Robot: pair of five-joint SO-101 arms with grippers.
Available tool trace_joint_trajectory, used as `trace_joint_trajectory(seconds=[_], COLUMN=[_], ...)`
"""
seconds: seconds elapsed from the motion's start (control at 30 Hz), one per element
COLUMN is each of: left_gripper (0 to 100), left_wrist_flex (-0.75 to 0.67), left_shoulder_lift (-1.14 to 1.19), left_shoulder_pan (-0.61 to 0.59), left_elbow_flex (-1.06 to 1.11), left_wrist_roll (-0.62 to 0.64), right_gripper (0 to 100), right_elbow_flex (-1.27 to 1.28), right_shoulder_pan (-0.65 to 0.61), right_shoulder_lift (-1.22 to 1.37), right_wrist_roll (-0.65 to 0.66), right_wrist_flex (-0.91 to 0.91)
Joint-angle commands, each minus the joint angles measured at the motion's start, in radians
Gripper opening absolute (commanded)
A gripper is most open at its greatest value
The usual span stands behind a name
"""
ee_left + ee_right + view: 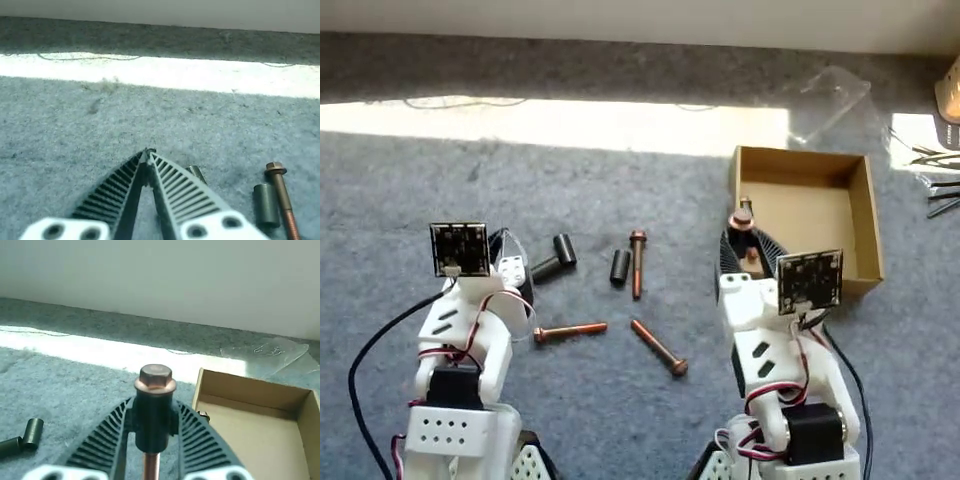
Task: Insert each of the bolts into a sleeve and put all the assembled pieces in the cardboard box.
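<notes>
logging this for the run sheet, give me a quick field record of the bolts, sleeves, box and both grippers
left gripper: fingers shut, empty, low over the grey mat
right gripper: fingers shut on a sleeved bolt, held upright beside the cardboard box
loose bolts: three, lying flat between the arms
loose sleeves: three, none with a bolt in it
task state: held piece not yet in the box
</notes>
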Motion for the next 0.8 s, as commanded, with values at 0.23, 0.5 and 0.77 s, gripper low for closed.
trace_joint_trajectory(seconds=[0.23,0.5,0.77], left_gripper=[1,1,1], left_wrist_flex=[0.002,0.035,0.032], left_shoulder_lift=[-0.013,-0.013,-0.013], left_shoulder_pan=[-0.008,-0.008,-0.008], left_elbow_flex=[0.033,0.038,0.041], left_wrist_roll=[-0.133,-0.192,-0.192], right_gripper=[0.5,0.5,0.5], right_elbow_flex=[-0.398,-0.582,-0.78], right_shoulder_pan=[0.059,0.188,0.246], right_shoulder_lift=[0.659,1.058,1.402], right_wrist_roll=[0.063,0.063,0.066], right_wrist_flex=[0.001,0.001,-0.001])
